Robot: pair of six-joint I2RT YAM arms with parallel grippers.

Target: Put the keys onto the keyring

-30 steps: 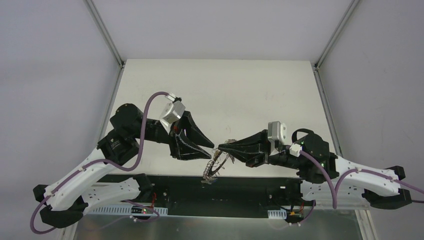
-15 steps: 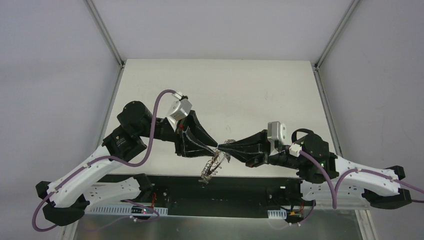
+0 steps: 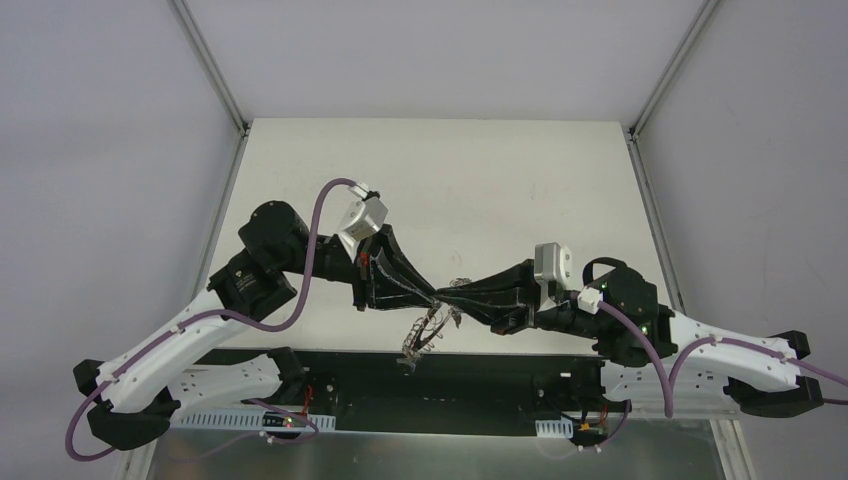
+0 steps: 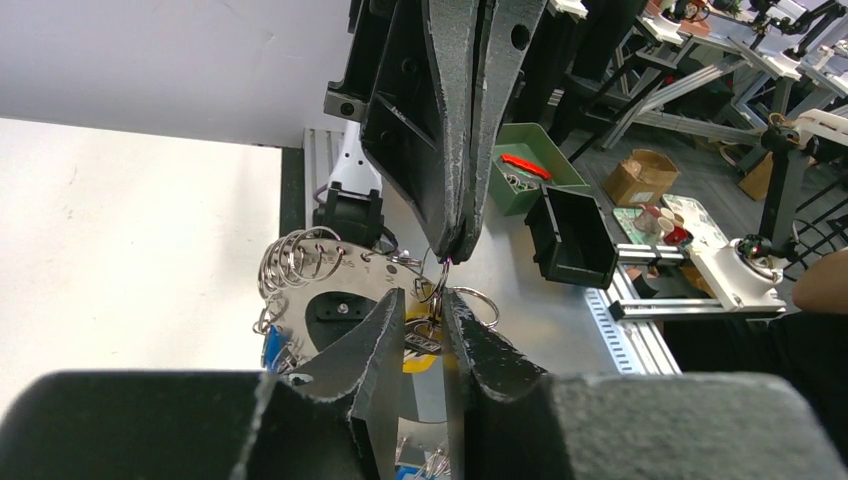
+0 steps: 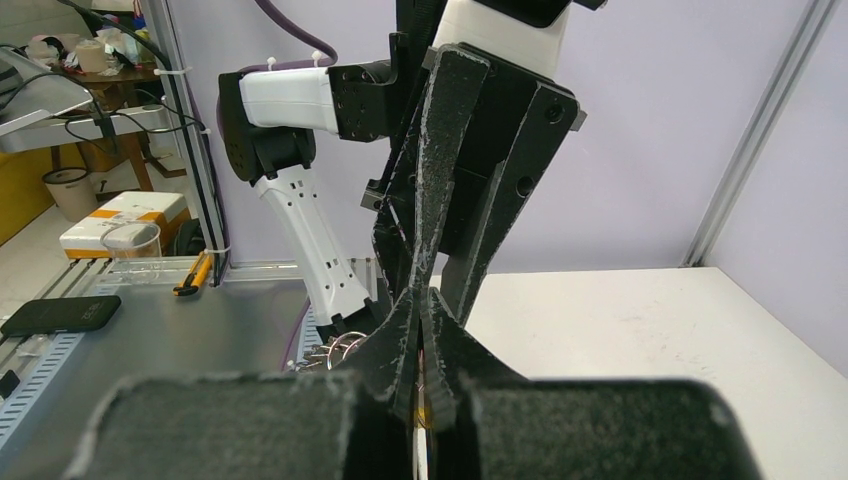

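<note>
Just above the keyring (image 4: 300,262), the right gripper (image 4: 456,248) has its fingers pressed flat together on a thin wire of it, so the whole fringed ring hangs from that pinch. On the keyring's other side, nearly tip to tip with it, the left gripper (image 4: 423,300) has its jaws only narrowly apart. The head of the yellow key (image 4: 418,352) and a small loop show in the gap, but I cannot tell whether the pads actually press on them (the fingers hide the contact). The blue key (image 4: 272,348) shows at the keyring's lower edge, away from both grippers; whether it is already strung is unclear. Below the keyring lies the near edge of the table (image 3: 450,180), and the ring hangs clear of it. The step in hand looks like threading the yellow key onto a loop while the right arm steadies the ring. The next move calls for a firm hold on the key head. It then needs a small, careful turn along the loop's coil that does not drag the ring out of the right pinch.
</note>
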